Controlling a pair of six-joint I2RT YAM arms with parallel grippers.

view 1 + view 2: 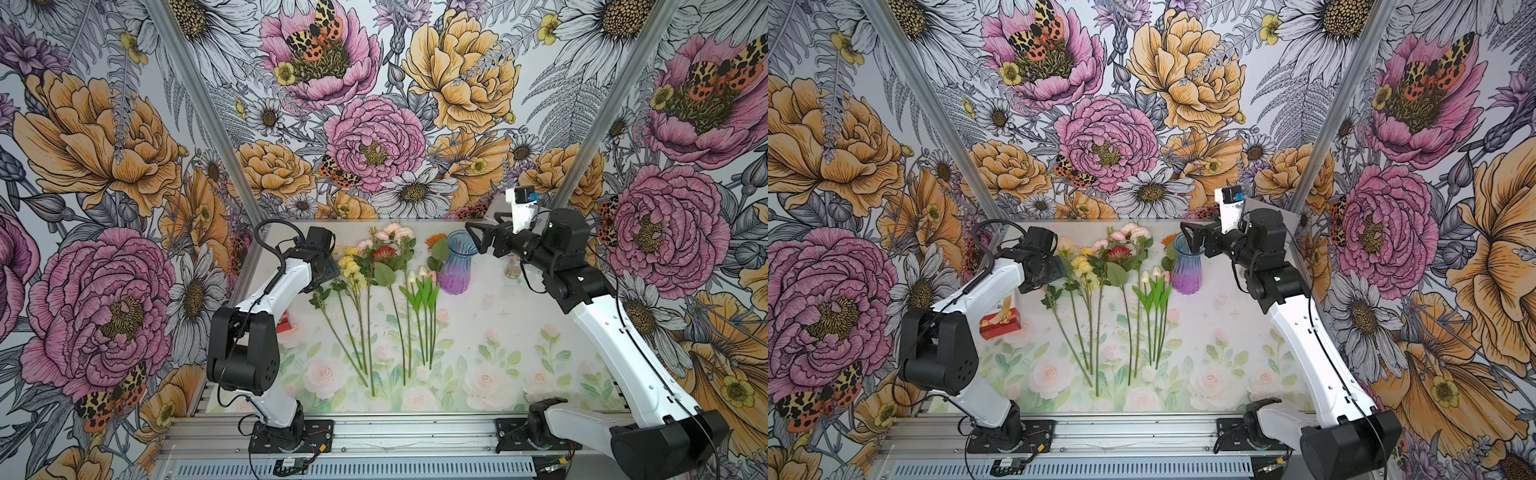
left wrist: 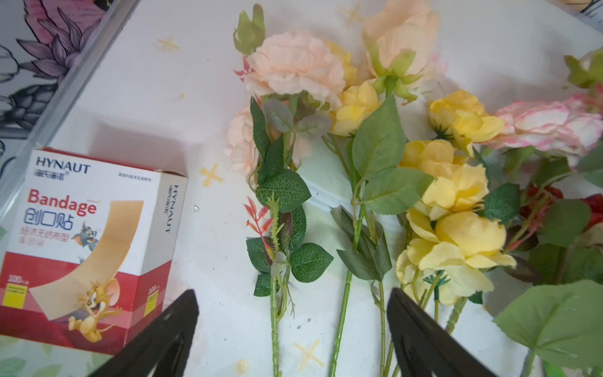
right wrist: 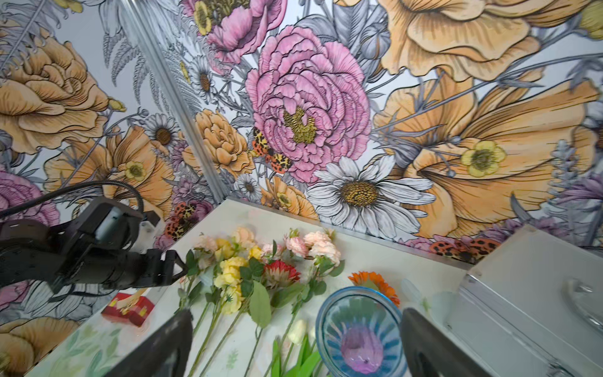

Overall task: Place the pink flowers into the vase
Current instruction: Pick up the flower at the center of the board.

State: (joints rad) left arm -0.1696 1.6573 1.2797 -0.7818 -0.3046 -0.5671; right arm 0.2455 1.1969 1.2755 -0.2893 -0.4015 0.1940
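The pink flowers (image 1: 392, 232) lie flat at the back of the table among other stems, and they show in both top views (image 1: 1133, 230). In the left wrist view a peach-pink bloom (image 2: 293, 65) tops a green stem (image 2: 274, 326). My left gripper (image 2: 292, 293) is open well above the table, with that stem and a neighbouring one between its fingers, neither of them touched. The vase (image 1: 455, 266) stands upright to the right of the stems, blue at the rim and purple at the base. My right gripper (image 3: 297, 313) is open and empty, pointing nearly level, short of the vase's mouth (image 3: 359, 329).
A red and white bandage box (image 2: 85, 248) sits left of the stems. Yellow blooms (image 2: 456, 196), a red flower (image 1: 384, 253), white tulips (image 1: 419, 282) and an orange gerbera (image 3: 375, 284) lie among the flowers. A small clear jar (image 1: 513, 268) and a grey case (image 3: 522, 293) stand at the back right.
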